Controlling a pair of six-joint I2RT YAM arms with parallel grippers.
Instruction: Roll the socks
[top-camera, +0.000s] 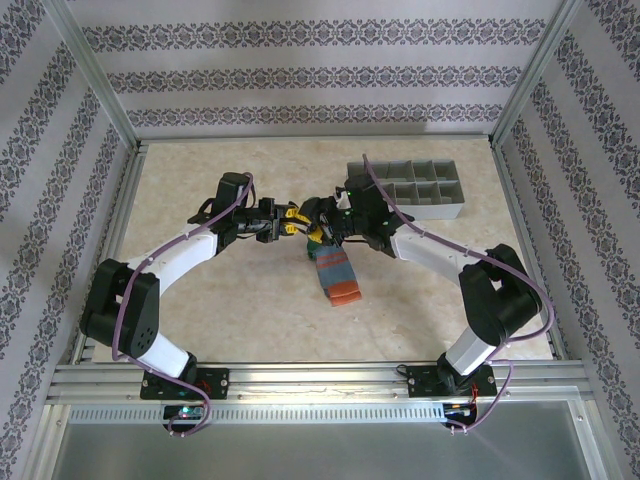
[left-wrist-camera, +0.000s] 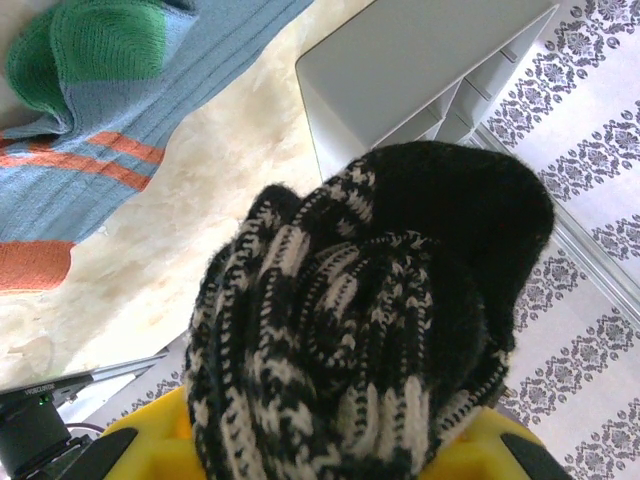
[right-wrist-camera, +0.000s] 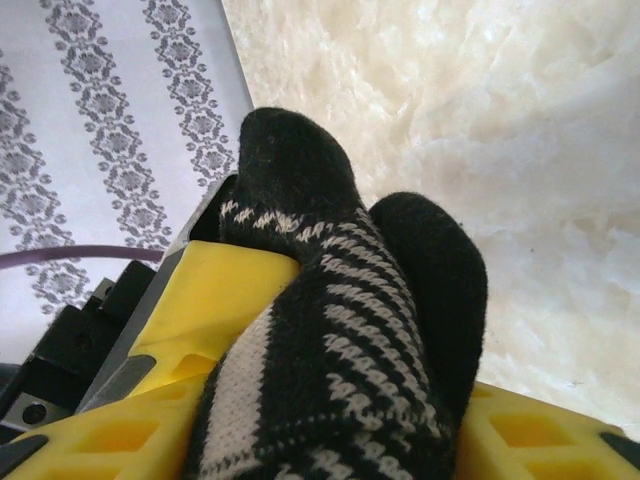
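Beige marbled table (top-camera: 200, 300) carries the scene in the top view: we see the grey compartmented tray (top-camera: 415, 190) near its far right corner and the grey-blue sock (top-camera: 335, 275) lying flat about the middle, its orange cuff toward the near edge. Over the sock's far end the left gripper (top-camera: 285, 222) and the right gripper (top-camera: 312, 222) meet nose to nose, with the black sock (top-camera: 314, 236) bunched between them; from up here we cannot make out how the jaws stand. In the left wrist view the black sock (left-wrist-camera: 360, 340) bulges out of the left gripper (left-wrist-camera: 320, 450) as a thick wad of black and beige knit, and the yellow fingers (left-wrist-camera: 130, 440) pinch it from both sides. Beyond it the grey-blue sock (left-wrist-camera: 110, 100) lies on the table with its green heel showing, and the tray (left-wrist-camera: 400, 70) stands near the far edge. In the right wrist view the black sock (right-wrist-camera: 340, 340) sits between the yellow fingers (right-wrist-camera: 210, 300) of the right gripper (right-wrist-camera: 370, 400). Its fabric touches both of them, and the jaws stand partly apart around it. We cannot tell whether they truly clamp the sock.
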